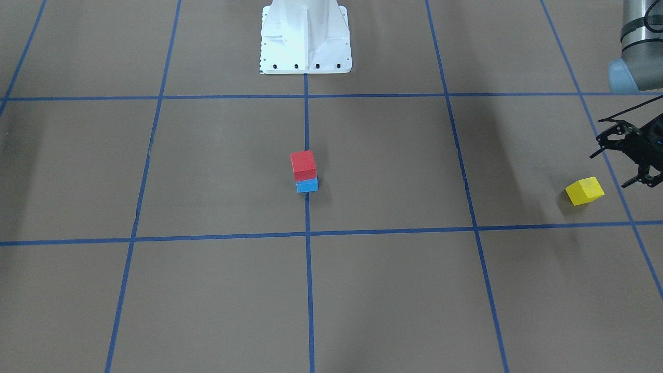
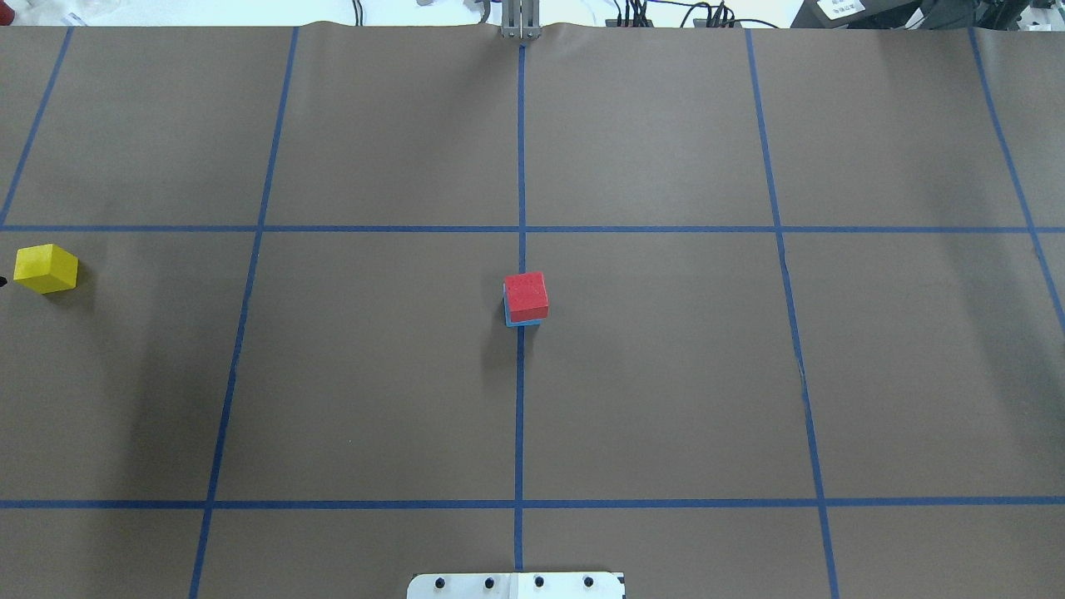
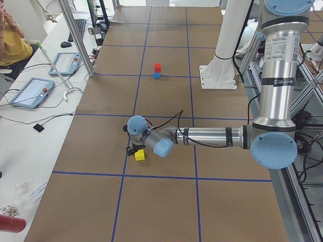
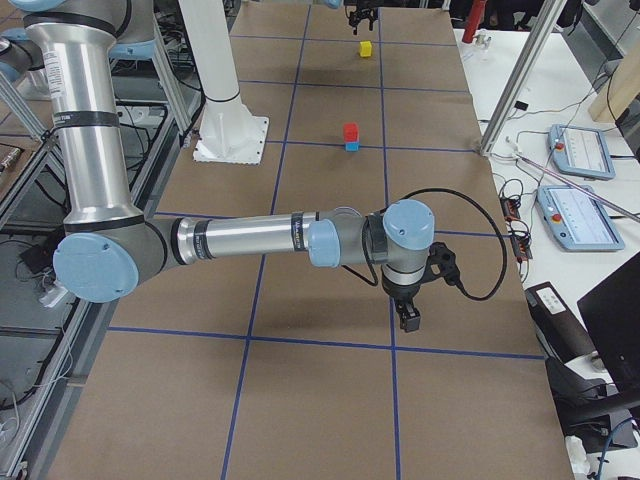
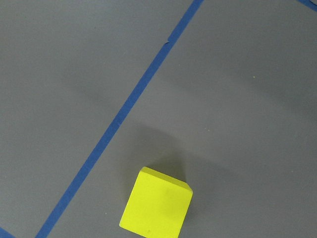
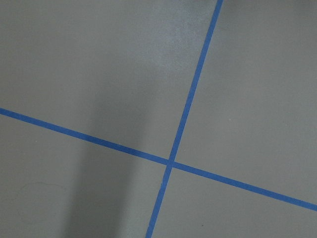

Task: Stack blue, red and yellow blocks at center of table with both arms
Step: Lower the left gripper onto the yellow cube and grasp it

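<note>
Left gripper [image 1: 610, 170]: jaws apart and holding nothing, poised above the table [image 1: 388, 290] just beside the yellow block [image 1: 584, 190] and not touching it. You will note that its wrist camera has the block low in frame, which suggests the approach is not yet centred.

Right gripper [image 4: 408, 315]: it appears only in the side view, toward the table's other end, well apart from every block. Whether its jaws are apart or together cannot be told. Its wrist camera shows only bare surface and tape lines.

Red block [image 1: 303, 164] sits on the blue block [image 1: 307, 185] at the central grid line, slightly offset, with a blue edge showing from overhead.

Judgement: two of three tiers are done. The yellow block lies on the left arm's side, so that is the sensible arm for you to use.
</note>
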{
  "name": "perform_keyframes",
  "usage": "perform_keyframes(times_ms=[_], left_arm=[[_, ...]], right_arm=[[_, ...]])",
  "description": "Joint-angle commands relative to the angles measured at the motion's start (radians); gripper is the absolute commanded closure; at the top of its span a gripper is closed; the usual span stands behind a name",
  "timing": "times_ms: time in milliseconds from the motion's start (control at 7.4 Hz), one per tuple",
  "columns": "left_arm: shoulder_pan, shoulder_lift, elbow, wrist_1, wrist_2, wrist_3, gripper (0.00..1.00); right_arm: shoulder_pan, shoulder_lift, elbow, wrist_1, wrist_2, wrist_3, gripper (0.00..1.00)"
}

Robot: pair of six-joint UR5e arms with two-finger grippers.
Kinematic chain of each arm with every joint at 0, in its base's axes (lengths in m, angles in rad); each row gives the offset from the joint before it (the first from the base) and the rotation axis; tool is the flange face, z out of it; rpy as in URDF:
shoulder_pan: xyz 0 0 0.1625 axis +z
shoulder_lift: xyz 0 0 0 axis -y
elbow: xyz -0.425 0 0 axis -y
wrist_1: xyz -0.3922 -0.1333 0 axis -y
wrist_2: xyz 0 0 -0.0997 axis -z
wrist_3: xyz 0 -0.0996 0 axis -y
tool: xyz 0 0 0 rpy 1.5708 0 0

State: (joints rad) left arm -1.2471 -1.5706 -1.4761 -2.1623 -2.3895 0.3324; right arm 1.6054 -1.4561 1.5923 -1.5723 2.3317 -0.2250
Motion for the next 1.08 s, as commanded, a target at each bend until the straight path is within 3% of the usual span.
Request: perform_keyframes(times_ms=[0,135,405,676,946], left_arm=[[-0.002,0.006,-0.039,-0.011,0.001,-0.436,0.00],[-0.003,0.012,-0.067,-0.013,0.018,-0.561,0.00],[-0.002,0.011,-0.110,-0.011,0.161,-0.892,0.00],[0.005,0.018,-0.098,-0.005,0.258,-1.020,0.00],[0.021,0.032,-0.089,-0.014,0.260,-1.079,0.00]], right_arm=[[0.001,-0.003,0.000,0.000,0.000,0.000,0.00],[0.001,-0.003,0.000,0.000,0.000,0.001,0.00],[0.004,-0.006,-0.009,0.000,0.002,0.013,0.00],[0.005,-0.047,0.001,0.002,0.006,0.004,0.00],[0.004,-0.062,-0.005,0.035,0.011,0.012,0.00]])
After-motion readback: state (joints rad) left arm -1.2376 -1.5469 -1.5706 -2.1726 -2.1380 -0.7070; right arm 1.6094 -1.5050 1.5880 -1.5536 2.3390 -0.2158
